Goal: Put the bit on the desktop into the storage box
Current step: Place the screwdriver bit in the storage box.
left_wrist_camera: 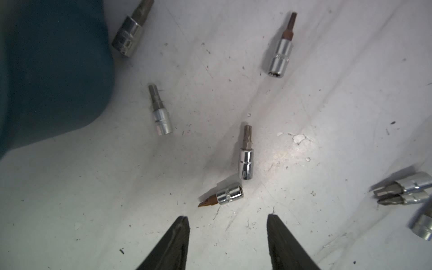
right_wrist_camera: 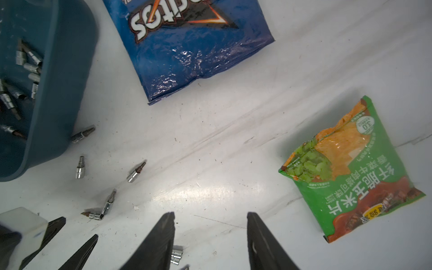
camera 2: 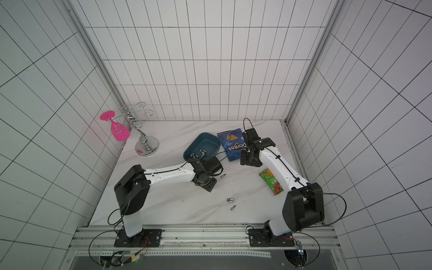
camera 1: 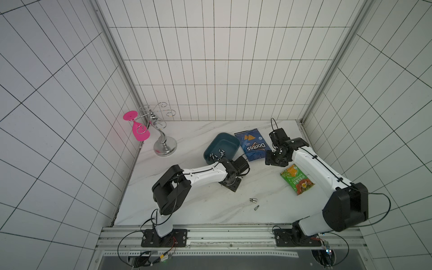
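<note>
The teal storage box (camera 1: 222,147) stands on the white desktop (camera 1: 198,205) and holds several bits (right_wrist_camera: 25,67). More bits lie loose beside it. In the left wrist view my left gripper (left_wrist_camera: 228,218) hangs open just above the desktop, nothing between its fingers. A brown-tipped bit (left_wrist_camera: 224,196) lies right ahead of the fingertips, touching a chrome bit (left_wrist_camera: 245,159). My right gripper (right_wrist_camera: 211,214) is open and empty over bare desktop, between the box and the green bag. Three more bits (camera 1: 253,199) lie nearer the front edge.
A blue Doritos bag (camera 1: 253,145) lies right of the box. A green snack bag (camera 1: 297,178) sits under the right arm. A chrome glass rack (camera 1: 163,140) with a pink glass (camera 1: 138,131) stands at the back left corner. Tiled walls enclose three sides.
</note>
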You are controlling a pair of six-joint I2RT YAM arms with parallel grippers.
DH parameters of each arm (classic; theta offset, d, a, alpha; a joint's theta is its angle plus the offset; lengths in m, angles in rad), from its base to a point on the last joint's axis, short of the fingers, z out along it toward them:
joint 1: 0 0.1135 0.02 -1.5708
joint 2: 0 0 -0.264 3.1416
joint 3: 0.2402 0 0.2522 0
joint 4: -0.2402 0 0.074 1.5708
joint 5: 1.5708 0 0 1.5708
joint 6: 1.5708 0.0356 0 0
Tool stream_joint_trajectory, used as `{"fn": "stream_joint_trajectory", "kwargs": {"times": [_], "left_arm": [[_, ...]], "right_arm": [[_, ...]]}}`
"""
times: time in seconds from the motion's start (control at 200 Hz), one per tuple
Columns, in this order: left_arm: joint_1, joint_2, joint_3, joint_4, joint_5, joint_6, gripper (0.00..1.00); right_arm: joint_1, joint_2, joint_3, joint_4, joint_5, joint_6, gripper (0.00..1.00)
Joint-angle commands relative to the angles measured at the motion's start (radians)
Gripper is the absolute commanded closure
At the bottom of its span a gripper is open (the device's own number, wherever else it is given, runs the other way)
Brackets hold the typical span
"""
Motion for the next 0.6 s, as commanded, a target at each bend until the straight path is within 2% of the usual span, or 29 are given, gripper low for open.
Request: {"fn": "stream_joint_trajectory", "kwargs": {"times": [0.0,0.595], "left_arm": [[-0.008,0.024,0.043,0.033,0.008,0.03,0.44],[-0.006,0.155,0.151,0.013,0.033,0.044,0.48]], "right_arm": [[-0.027,-0.038,-0.029,0.014,-0.003,0.006,0.47],[-0.103,-0.078,-0.099,0.02,-0.037,-0.027,0.48]]}}
